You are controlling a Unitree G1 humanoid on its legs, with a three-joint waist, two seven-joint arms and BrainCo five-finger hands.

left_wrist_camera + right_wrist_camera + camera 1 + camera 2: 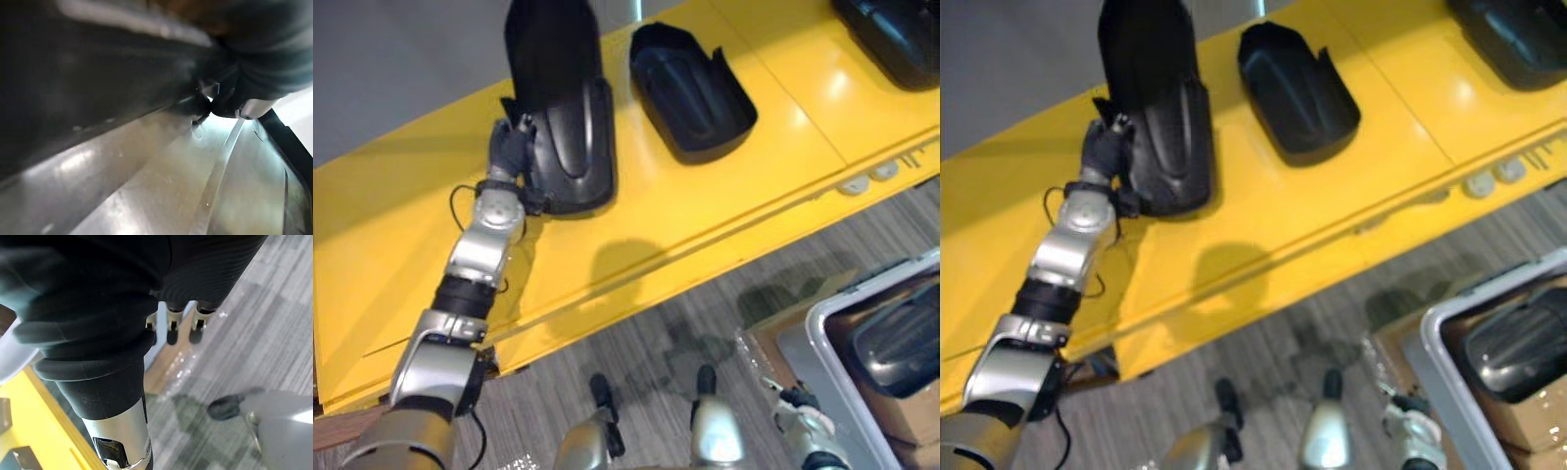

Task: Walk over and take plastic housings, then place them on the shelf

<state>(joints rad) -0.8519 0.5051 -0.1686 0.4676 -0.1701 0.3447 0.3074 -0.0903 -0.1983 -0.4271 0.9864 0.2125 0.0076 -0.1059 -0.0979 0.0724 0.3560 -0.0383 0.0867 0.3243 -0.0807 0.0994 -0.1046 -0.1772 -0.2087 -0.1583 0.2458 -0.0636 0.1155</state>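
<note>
**Hidden, cropped, blurred**

Left hand (512, 147) is pressed vs the left rim of the tall housing (563, 108), partly behind it, so grip can't be read. That housing's far end is cut by the top edge. Far-right housing (891, 34) on the shelf (705, 225) is cropped top & right. Bin (822, 328) w/ the binned housing (899, 338) runs off the right edge. Right hand (800, 406), near right, is too small for detail. Left wrist view: dark blur close up, part unclear
</note>
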